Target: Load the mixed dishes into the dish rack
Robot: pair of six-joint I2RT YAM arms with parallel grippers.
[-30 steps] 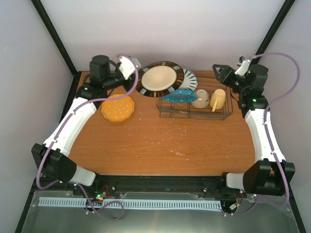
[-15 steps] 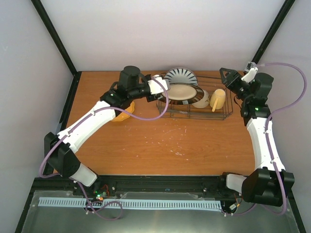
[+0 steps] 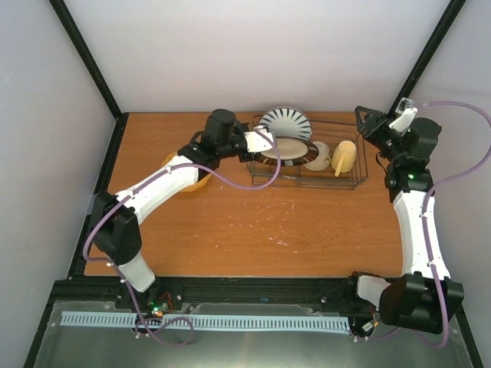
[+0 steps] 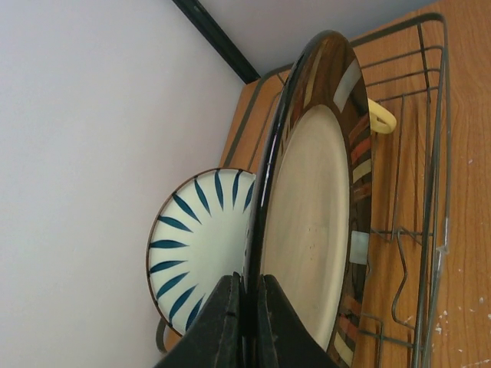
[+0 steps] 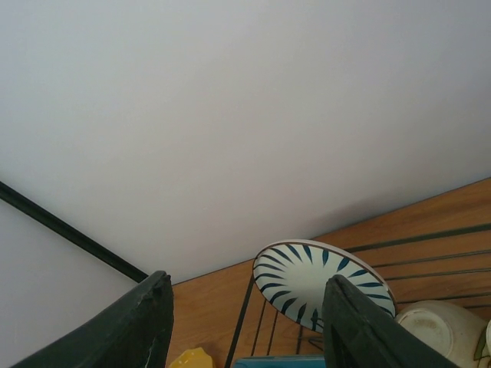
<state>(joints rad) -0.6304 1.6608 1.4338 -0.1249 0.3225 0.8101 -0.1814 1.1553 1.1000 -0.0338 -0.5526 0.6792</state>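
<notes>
My left gripper (image 3: 257, 142) is shut on the rim of a cream plate with a dark brown banded rim (image 3: 288, 149) and holds it tilted over the left half of the dish rack (image 3: 360, 173). In the left wrist view the jaws (image 4: 249, 280) pinch that plate's edge (image 4: 314, 230). The white plate with dark stripes (image 3: 284, 121) stands at the rack's back left, behind it (image 4: 196, 238). The white bowl (image 3: 316, 156) and yellow mug (image 3: 344, 156) sit in the rack. The teal plate shows only as a sliver (image 5: 280, 362). My right gripper (image 3: 368, 123) is open and empty, raised beyond the rack's right end.
The orange-yellow plate (image 3: 196, 182) lies on the table left of the rack, mostly under my left arm. The back wall and black corner posts stand close behind the rack. Rack wires (image 4: 437, 153) run just right of the held plate.
My left arm has carried the brown-rimmed plate from the back of the table rightward over the rack and tilted it. The right arm has drawn back a little to the right.
</notes>
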